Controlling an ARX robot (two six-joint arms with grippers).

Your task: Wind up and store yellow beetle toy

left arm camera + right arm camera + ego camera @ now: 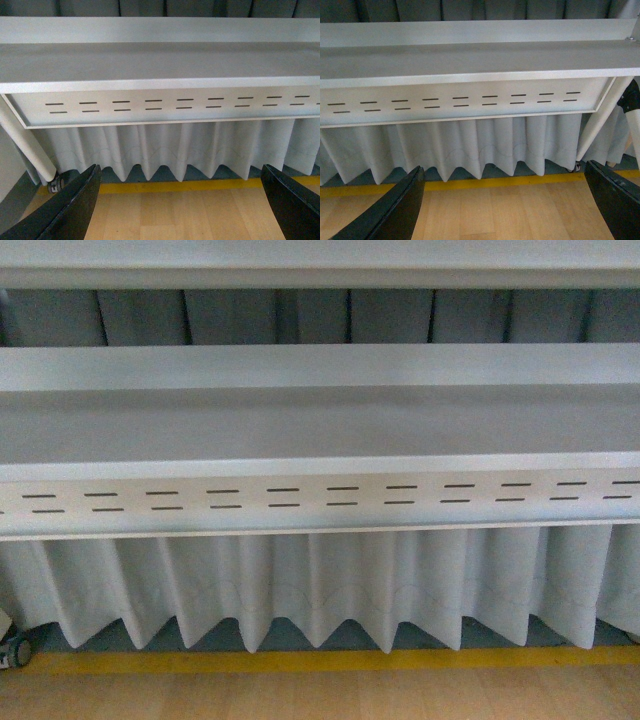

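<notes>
The yellow beetle toy is out of view in all three views. My left gripper (180,210) is open, its two black fingers (70,210) wide apart with only wooden floor between them. My right gripper (502,210) is likewise open, black fingers (395,212) spread and nothing between them. Neither arm shows in the front view.
A white metal shelf unit (320,420) with a slotted front panel (320,495) spans the front view. A pleated white curtain (320,585) hangs under it, ending above a yellow floor line (320,660) and wood floor (320,695). A caster wheel (55,186) sits at a white leg.
</notes>
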